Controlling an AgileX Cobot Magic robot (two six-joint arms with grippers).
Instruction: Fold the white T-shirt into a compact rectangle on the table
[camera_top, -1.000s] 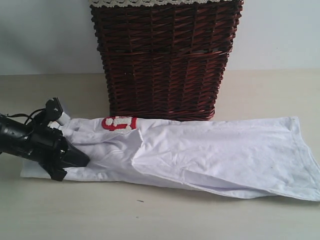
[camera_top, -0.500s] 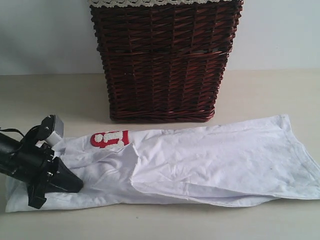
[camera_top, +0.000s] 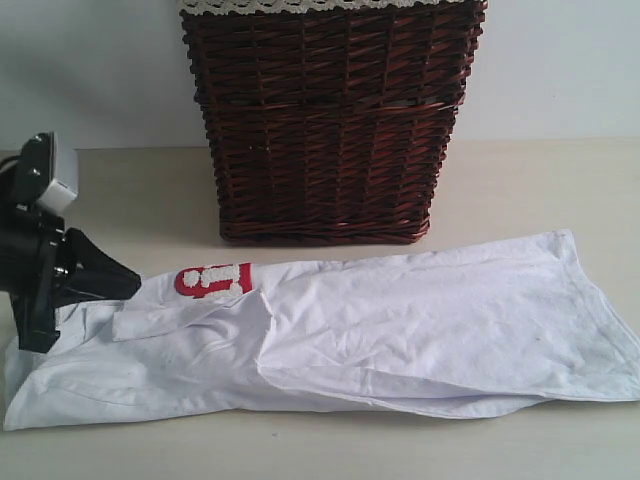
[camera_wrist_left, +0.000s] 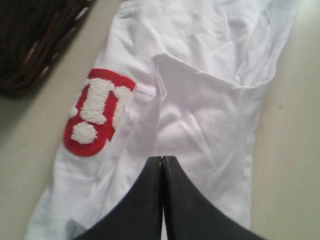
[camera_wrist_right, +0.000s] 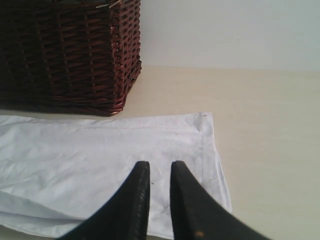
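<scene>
— Exterior view first: where is the shirt?

— The white T-shirt (camera_top: 400, 330) lies flat on the table (camera_top: 540, 190), just in front of the brown basket (camera_top: 330, 130). It is a long strip. The long way runs from side to side across that view.

— Where are you?

— My left gripper (camera_top: 118, 283) is at the left end of the strip, close to the red patch (camera_top: 212, 280) with the fuzzy white letters. My right gripper (camera_wrist_right: 159, 166) does not show in that view. Its own camera shows it over the other end, where the hem is.

— Are your jaws pinching anything?

— No. The left jaws are pressed together with nothing between them. The shirt lies under them and ahead of the tips, and I think they hang well above it. The right jaws are a little apart and hold nothing. The hem edge and its corner are just past those tips.

— So what matters for the next move?

— I think one end has to go over the other, along the long way. Each arm is near its own end. The left one is nearer the red patch end, so that end is for the left jaws, and they must come apart first.
</scene>
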